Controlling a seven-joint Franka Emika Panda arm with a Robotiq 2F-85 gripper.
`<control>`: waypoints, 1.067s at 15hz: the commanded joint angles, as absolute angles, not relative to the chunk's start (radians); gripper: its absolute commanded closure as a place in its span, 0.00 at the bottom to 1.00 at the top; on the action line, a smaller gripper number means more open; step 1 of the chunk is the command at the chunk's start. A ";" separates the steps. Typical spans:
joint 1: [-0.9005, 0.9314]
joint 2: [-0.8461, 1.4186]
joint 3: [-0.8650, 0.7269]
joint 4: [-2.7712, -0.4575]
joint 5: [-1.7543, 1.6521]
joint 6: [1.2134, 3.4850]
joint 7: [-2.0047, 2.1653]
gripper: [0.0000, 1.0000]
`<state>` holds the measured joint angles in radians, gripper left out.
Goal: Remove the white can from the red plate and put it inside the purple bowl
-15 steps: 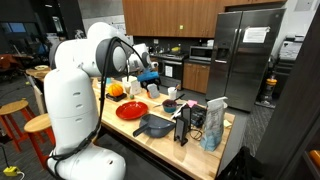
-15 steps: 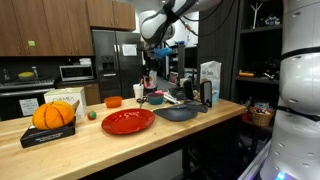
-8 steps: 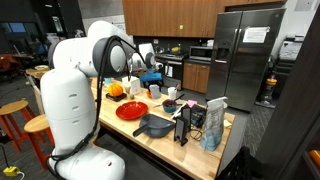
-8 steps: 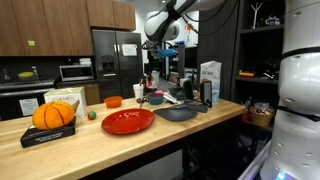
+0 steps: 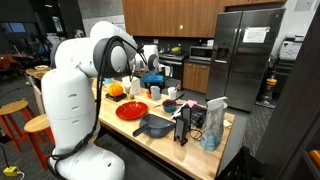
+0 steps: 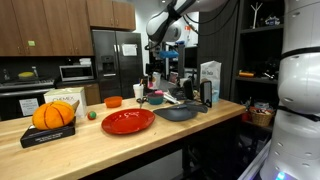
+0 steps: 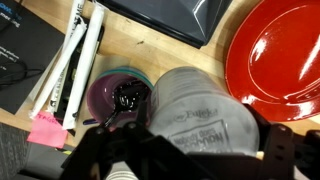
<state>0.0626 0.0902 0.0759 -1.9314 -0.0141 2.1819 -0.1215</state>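
Closest, in the wrist view: the white can (image 7: 205, 112), short and stout, dull off-white with faint raised lettering on its side, filling the middle of the frame. Clamped in the gripper (image 7: 190, 150), jaws closed against its two sides, one dark finger (image 7: 268, 150) showing at the right. Held up off the wood, over neither dish squarely.

Just below and left of it, the purple bowl (image 7: 100, 100), small and round, something dark and glossy inside, its right edge hidden behind the can. Tight on the bowl's left: a bundle of white sticks (image 7: 75, 60) lying along the rim and a pink scrap (image 7: 45, 128) at the near corner.

To the right, the red plate (image 7: 280, 55), wide, shiny and bare, cut off by the frame. Between plate and bowl, a strip of bare wooden counter (image 7: 150, 60). Beyond that strip, the corner of a dark grey pan (image 7: 165, 18).

Farther off, in an exterior view, the arm (image 6: 165, 20) reaching down over the cluttered far end of the counter, past the pan. Can small but visible there. An orange bowl (image 6: 113, 101) behind the plate, well apart from the gripper. Open wood along the near edge.
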 commanded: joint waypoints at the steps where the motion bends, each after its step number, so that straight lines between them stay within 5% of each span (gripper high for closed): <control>1: 0.054 0.092 0.067 -1.923 0.005 2.164 -0.131 0.38; 16: 0.124 0.076 0.119 -1.927 -0.065 2.182 -0.096 0.38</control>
<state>0.1103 0.0991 0.1113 -1.9231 -0.0282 2.1847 -0.1187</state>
